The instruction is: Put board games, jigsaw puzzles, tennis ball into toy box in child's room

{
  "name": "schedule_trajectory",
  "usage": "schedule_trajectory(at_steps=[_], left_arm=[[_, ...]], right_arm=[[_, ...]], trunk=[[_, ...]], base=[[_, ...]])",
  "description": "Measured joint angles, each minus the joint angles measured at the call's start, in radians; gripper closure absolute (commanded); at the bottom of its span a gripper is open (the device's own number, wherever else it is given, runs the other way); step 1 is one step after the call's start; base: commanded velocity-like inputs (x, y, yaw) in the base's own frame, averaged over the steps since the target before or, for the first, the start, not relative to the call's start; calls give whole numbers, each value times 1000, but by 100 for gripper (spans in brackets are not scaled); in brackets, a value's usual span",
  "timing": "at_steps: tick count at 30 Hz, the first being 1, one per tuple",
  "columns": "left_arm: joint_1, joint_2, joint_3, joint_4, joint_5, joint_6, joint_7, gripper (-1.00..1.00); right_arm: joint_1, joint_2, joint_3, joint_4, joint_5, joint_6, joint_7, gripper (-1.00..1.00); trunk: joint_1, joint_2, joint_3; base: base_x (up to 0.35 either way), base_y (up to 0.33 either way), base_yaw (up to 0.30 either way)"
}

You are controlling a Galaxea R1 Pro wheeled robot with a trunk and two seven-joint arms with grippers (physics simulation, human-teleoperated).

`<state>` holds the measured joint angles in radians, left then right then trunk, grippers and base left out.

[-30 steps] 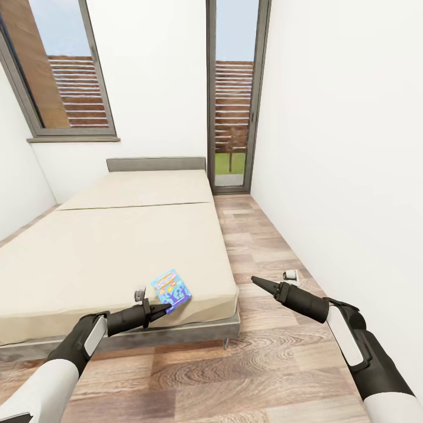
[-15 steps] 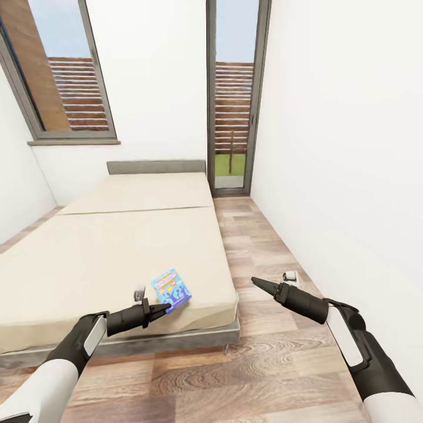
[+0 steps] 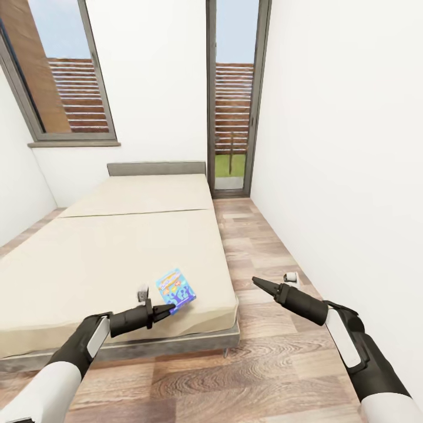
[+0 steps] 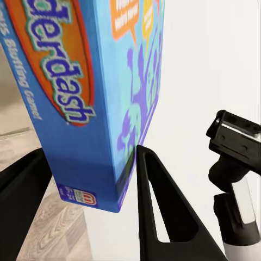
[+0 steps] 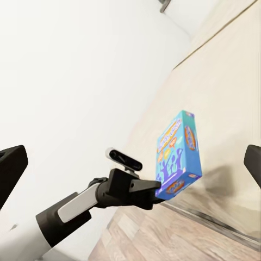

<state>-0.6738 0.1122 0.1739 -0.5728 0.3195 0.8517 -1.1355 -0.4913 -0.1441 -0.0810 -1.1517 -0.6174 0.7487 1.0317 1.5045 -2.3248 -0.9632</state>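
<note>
A small blue board game (image 3: 175, 290) is held just above the near right corner of the beige bed (image 3: 117, 247). My left gripper (image 3: 168, 308) is shut on the box's lower edge. In the left wrist view the blue board game (image 4: 92, 92) stands on edge between the two black fingers (image 4: 157, 212). The right wrist view shows the board game (image 5: 179, 154) tilted over its shadow on the mattress. My right gripper (image 3: 257, 281) hangs open over the floor to the right of the bed, holding nothing. The table, toy box, jigsaw puzzles and tennis ball are out of view.
A strip of wooden floor (image 3: 258, 247) runs between the bed and the white wall (image 3: 352, 176) on the right. It leads to a narrow glass door (image 3: 233, 106) at the far end. A window (image 3: 64, 76) sits up to the left of the headboard (image 3: 155, 168).
The blue board game has risen slightly and moved right with my left gripper. The view has shifted a little, as the camera moved. The right arm holds its pose.
</note>
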Motion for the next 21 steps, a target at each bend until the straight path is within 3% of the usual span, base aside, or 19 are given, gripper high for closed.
schedule_trajectory(at_steps=[2, 9, 21], left_arm=[[-1, 2, 0, 0, 6, -2, -5, 100], [-2, 42, -25, -22, -40, -15, -14, 100], [-2, 101, -19, -33, -37, -6, -22, 100]], right_arm=[[0, 0, -2, 0, 0, 1, -1, -100], [1, -1, -41, 8, -1, -17, -40, -100], [1, -1, -50, 8, -2, -18, -58, -100]], trunk=[[0, 0, 0], [0, 0, 0], [0, 0, 0]], base=[[0, 0, 0], [0, 0, 0], [0, 11, 0]])
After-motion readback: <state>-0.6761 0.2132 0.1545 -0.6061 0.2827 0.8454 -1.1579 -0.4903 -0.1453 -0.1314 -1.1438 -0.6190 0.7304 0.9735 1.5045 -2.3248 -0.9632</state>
